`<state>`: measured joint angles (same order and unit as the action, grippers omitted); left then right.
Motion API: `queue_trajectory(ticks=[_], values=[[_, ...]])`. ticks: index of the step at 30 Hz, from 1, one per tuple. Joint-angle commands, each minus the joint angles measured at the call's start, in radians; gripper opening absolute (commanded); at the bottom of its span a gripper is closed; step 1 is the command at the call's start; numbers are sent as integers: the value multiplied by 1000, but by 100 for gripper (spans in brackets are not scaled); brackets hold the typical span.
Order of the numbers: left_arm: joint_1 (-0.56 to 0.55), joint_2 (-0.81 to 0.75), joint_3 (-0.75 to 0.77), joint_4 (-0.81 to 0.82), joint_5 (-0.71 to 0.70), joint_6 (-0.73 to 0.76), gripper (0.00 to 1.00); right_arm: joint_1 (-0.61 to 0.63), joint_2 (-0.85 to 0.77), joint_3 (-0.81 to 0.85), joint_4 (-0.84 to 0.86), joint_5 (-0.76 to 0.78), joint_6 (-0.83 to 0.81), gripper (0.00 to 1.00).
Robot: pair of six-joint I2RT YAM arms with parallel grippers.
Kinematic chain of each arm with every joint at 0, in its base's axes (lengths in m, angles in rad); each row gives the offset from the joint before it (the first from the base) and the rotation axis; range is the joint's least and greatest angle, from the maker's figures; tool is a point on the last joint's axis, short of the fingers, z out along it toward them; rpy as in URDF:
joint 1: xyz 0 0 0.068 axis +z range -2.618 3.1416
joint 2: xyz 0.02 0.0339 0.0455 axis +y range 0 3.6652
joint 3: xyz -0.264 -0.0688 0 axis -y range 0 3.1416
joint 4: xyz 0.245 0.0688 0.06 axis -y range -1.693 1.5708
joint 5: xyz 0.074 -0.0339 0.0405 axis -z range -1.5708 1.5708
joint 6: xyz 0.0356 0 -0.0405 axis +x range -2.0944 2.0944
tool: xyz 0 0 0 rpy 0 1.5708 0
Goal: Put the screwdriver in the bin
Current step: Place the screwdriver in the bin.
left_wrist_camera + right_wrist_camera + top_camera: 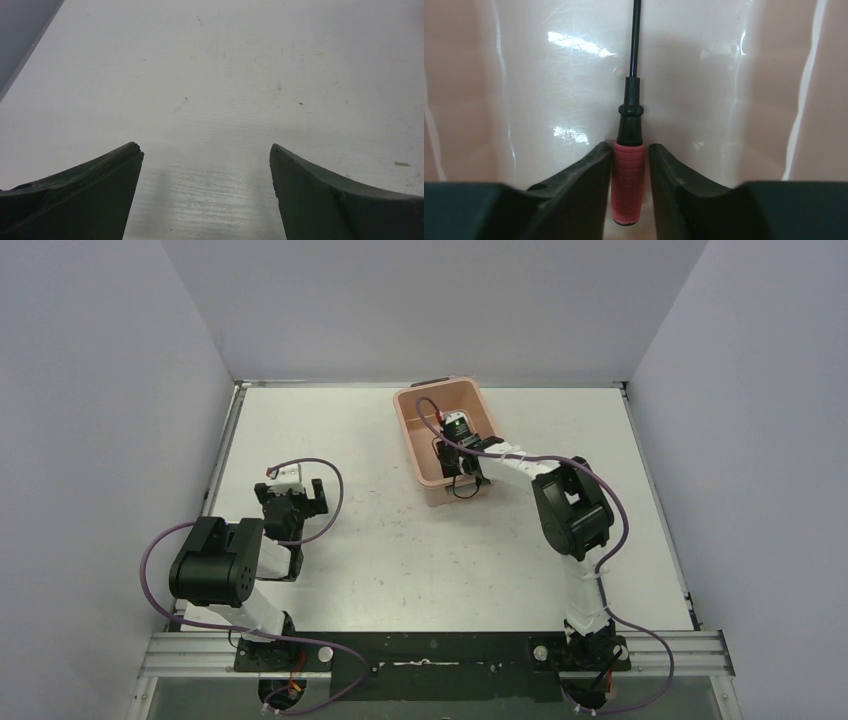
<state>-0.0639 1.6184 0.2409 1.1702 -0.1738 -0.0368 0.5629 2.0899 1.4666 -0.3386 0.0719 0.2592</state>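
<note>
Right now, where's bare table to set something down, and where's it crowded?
Free: the table between the left gripper and the right arm; its far-left corner, from the back wall to the left gripper; the strip right of the bin. Crowded: inside the bin, where the right gripper holds the screwdriver.

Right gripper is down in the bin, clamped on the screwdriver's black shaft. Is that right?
Not quite. The right gripper is down in the bin, but it clamps the screwdriver by its red handle, and the black shaft juts out ahead of it. The right wrist view shows this.
</note>
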Motion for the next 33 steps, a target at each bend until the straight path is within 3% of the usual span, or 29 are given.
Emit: queue_trajectory(ticks=[1,6,11,13,22,33], values=[[1,-7,14,38,8,7,97,-3,-34,13,9,-3,-1,42],[2,-7,14,38,8,7,97,-1,-52,28,-5,-5,-5,60],[1,-8,14,38,8,6,97,0,-62,42,-21,-9,-10,93],[1,-8,14,38,8,6,97,0,-67,48,-27,-9,-11,100],[1,-8,14,37,8,5,97,0,-87,126,-108,7,-7,100],[2,-8,14,38,8,6,97,11,-135,363,-278,54,-33,100]])
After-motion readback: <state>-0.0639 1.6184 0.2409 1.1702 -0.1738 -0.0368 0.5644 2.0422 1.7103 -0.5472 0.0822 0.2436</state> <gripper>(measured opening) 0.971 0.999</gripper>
